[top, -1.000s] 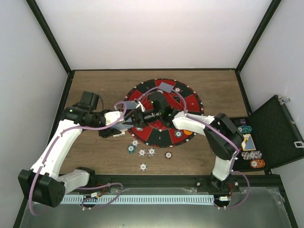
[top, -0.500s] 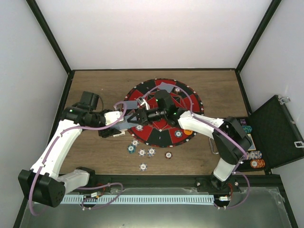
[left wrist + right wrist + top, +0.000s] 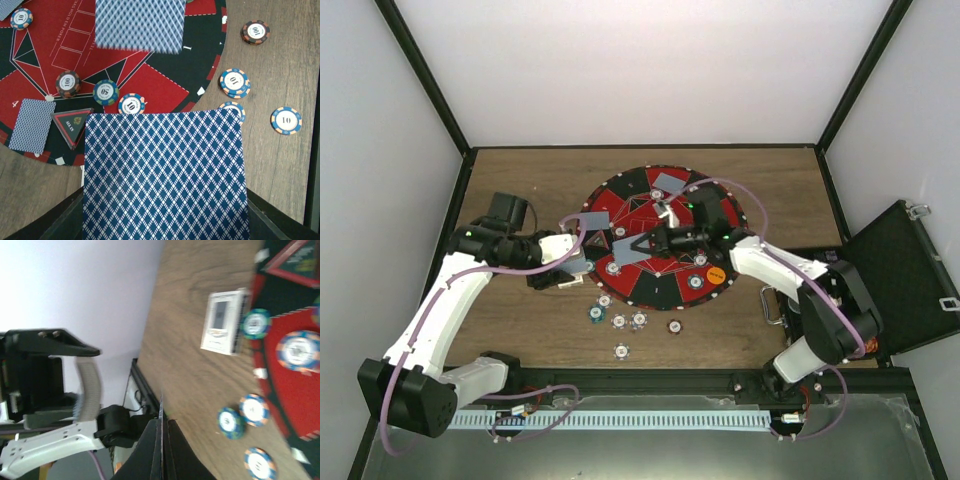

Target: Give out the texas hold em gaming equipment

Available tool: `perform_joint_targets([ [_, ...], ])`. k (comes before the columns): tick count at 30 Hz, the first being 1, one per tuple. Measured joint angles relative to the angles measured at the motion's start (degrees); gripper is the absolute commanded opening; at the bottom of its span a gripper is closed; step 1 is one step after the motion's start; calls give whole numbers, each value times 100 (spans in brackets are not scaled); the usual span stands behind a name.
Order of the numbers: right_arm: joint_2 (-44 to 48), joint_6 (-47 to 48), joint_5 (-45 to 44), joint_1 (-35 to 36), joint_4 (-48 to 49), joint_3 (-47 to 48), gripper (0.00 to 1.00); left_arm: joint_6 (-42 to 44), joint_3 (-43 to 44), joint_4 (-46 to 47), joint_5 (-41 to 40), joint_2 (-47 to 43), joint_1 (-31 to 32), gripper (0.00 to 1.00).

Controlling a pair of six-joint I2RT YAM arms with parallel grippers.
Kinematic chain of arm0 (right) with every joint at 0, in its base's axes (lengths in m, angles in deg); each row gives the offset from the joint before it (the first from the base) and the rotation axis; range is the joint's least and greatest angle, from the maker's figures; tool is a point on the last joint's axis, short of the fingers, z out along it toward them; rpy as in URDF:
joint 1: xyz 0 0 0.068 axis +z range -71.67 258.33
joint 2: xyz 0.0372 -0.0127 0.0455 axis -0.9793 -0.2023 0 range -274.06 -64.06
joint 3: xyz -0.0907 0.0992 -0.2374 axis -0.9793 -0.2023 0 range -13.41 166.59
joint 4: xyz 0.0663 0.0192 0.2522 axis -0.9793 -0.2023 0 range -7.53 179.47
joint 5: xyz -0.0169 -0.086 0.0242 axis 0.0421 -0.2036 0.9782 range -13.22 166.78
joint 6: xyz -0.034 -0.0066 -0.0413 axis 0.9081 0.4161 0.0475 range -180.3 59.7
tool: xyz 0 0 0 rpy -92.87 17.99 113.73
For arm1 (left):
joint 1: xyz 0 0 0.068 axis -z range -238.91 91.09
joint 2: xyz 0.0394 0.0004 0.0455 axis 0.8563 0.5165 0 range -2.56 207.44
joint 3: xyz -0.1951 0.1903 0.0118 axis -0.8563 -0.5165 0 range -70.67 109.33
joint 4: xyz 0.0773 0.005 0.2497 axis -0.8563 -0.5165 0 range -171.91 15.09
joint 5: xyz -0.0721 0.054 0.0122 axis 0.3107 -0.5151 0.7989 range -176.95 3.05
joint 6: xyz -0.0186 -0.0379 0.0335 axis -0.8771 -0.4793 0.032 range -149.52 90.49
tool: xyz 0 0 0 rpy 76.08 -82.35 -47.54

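My left gripper [image 3: 578, 262] is shut on a deck of playing cards [image 3: 165, 175] with blue diamond backs, at the left rim of the mat [image 3: 720, 215]. The deck hides its fingertips. My right gripper [image 3: 638, 245] hangs over the mat's middle, shut on a single card [image 3: 623, 250]. That card shows edge-on [image 3: 161, 415] between the jaws of the right gripper [image 3: 162, 432] and as a blur [image 3: 140, 25] in the left wrist view. More cards [image 3: 670, 182] [image 3: 596, 222] lie on the mat. Poker chips sit on the mat [image 3: 105, 92] and on the wood [image 3: 618, 321]. An orange button [image 3: 716, 272] lies at the mat's right.
The open black case [image 3: 900, 275] with chips stands at the right edge. A black triangular marker [image 3: 72, 122] lies near the mat's rim. In the right wrist view, a small white card-like item [image 3: 225, 322] rests on the wood by the mat. Loose chips [image 3: 621, 351] lie toward the near edge.
The right gripper has closed on one card at the left gripper's deck and drawn back to the right over the mat with it. The left arm has stayed put.
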Motion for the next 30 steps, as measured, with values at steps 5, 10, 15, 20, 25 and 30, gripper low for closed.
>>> perform_joint_targets([
  [5, 448, 413, -17, -892, -415, -726, 1, 4, 0, 0, 0, -20, 0, 4],
  [10, 597, 931, -223, -1580, -968, -1279, 1, 9, 0, 2, 0, -24, 0, 4],
  [15, 597, 1355, -634, -1779, -1425, -1499, 1, 9, 0, 2, 0, -24, 0, 4],
  [20, 560, 1572, -896, -1781, -1537, -1502, 1, 9, 0, 2, 2, -24, 0, 4],
  [25, 170, 1633, -992, -1781, -1467, -1502, 2, 7, 0, 0, 2, -24, 0, 4],
  [30, -133, 1762, -1147, -1784, -1521, -1502, 23, 9, 0, 0, 0, -24, 0, 4],
])
